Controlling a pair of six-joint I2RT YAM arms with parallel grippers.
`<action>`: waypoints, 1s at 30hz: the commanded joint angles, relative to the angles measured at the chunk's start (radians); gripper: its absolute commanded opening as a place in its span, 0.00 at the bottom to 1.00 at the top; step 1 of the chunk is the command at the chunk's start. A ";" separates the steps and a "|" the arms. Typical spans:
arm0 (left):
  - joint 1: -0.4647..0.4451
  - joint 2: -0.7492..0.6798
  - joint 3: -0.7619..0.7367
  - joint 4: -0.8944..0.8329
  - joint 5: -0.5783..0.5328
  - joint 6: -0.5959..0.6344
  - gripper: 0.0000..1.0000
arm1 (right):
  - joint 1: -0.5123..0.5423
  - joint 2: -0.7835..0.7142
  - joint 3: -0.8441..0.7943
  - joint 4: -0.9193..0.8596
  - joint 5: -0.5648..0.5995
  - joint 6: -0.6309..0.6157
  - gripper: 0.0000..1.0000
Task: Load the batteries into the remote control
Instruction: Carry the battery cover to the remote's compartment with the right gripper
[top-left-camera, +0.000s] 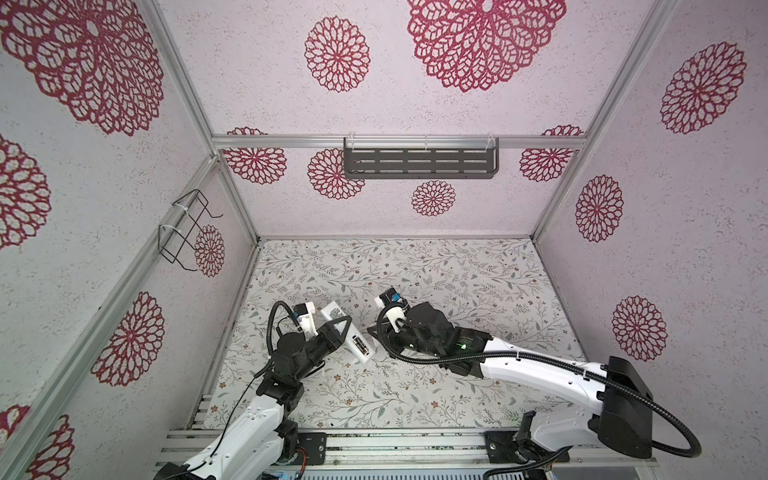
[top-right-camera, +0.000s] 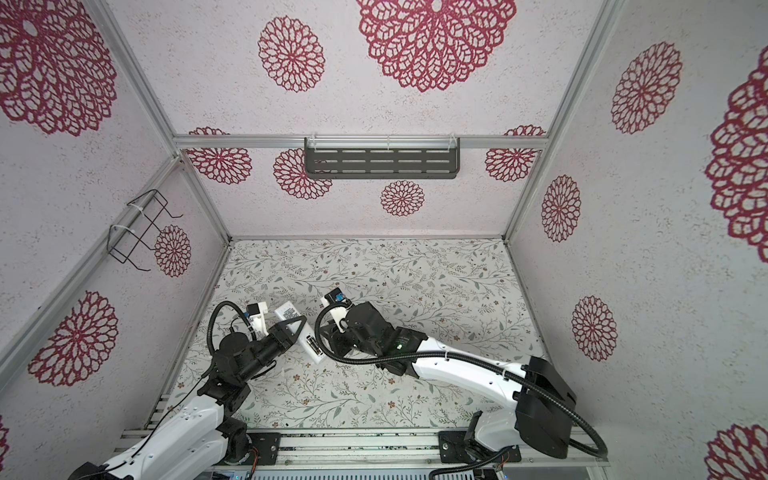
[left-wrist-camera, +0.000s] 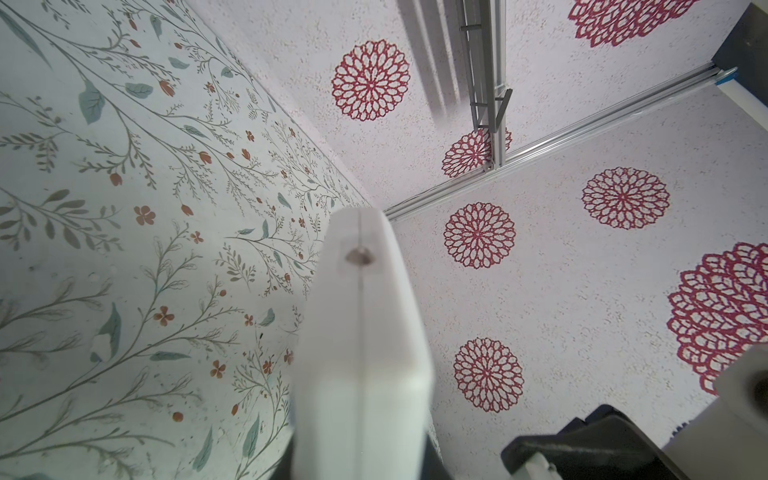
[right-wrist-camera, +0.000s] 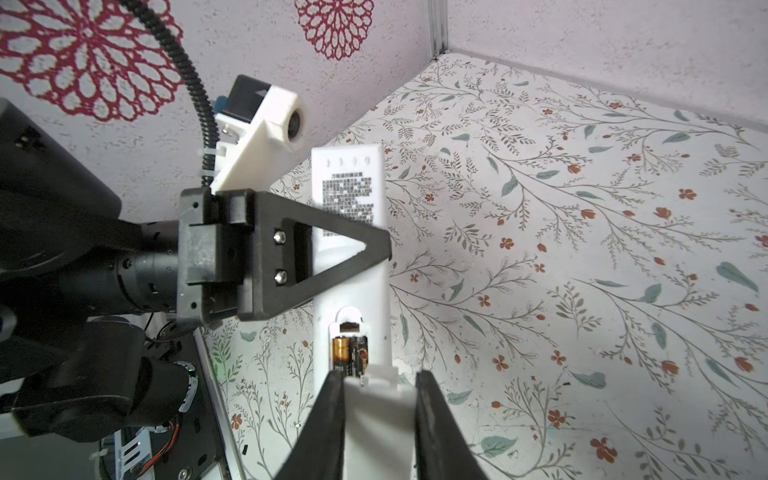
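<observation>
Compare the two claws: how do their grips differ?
The left claw clamps the remote across its middle; the right claw sits at its open end. The left claw holds the long remote itself; the right claw pinches what looks like the small white cover, partly over the batteries. Both are black and shut on white plastic.

Tally — 1 remote (right-wrist-camera: 374, 286), 2 batts (right-wrist-camera: 351, 353), 1 white cover pc (right-wrist-camera: 378, 415), 2 robot arms (top-left-camera: 536, 365), 1 slotted shelf (top-left-camera: 419, 162) — plus 1 wire rack (top-left-camera: 187, 228).
</observation>
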 joint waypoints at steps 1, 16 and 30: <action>-0.005 -0.013 -0.022 0.065 -0.022 -0.020 0.00 | 0.015 0.021 0.053 0.063 -0.003 -0.003 0.11; -0.006 -0.031 -0.028 0.056 -0.037 -0.017 0.00 | 0.049 0.130 0.126 0.021 0.011 0.000 0.10; -0.006 -0.036 -0.028 0.052 -0.044 -0.017 0.00 | 0.057 0.165 0.120 0.014 0.022 -0.018 0.09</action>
